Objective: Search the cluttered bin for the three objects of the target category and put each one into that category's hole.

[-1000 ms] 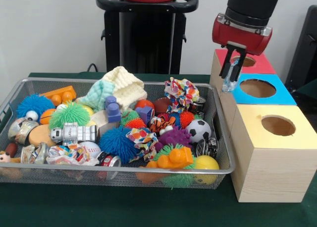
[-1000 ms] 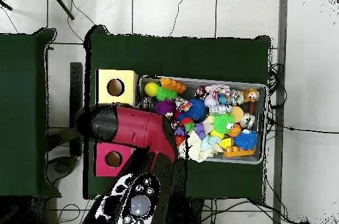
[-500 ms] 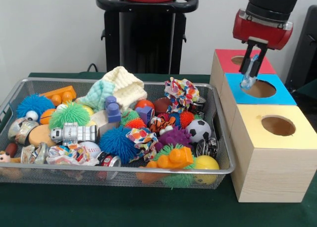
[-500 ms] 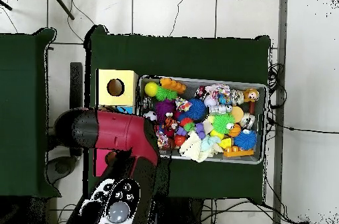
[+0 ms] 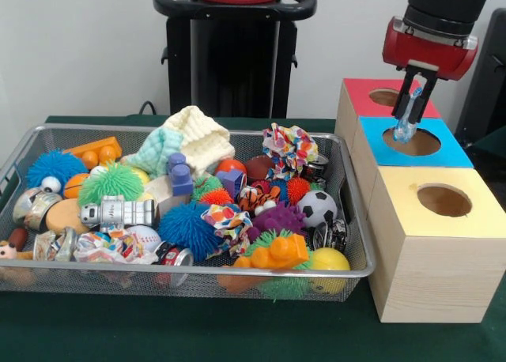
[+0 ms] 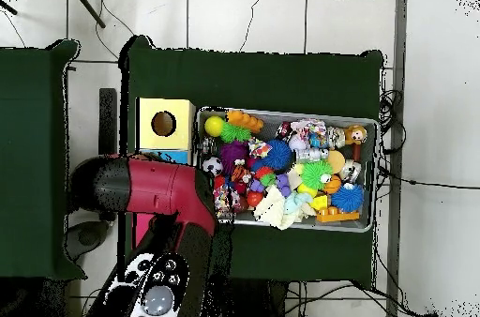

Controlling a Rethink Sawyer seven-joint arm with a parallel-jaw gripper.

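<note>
My gripper (image 5: 409,118) hangs from the red wrist at the top right of the front view. It is shut on a small pale blue translucent object (image 5: 405,127) and holds it just above the round hole (image 5: 414,142) in the blue-topped wooden box (image 5: 452,153). The silver wire-mesh bin (image 5: 198,270) fills the left and middle, packed with toys. In the overhead view the bin (image 6: 376,174) lies to the right. There my red arm (image 6: 155,188) hides the gripper and the blue box.
A red-topped box (image 5: 365,88) stands behind the blue one and a yellow-topped box (image 5: 479,221) in front, each with a round hole. The bin holds spiky balls, a soccer ball (image 5: 316,207), cloth pieces, cans and blocks. The black pedestal (image 5: 233,54) stands behind.
My gripper has moved to the picture's right in the front view, from beside the red box to over the blue box's hole, carrying the translucent object. The bin's contents have not moved.
</note>
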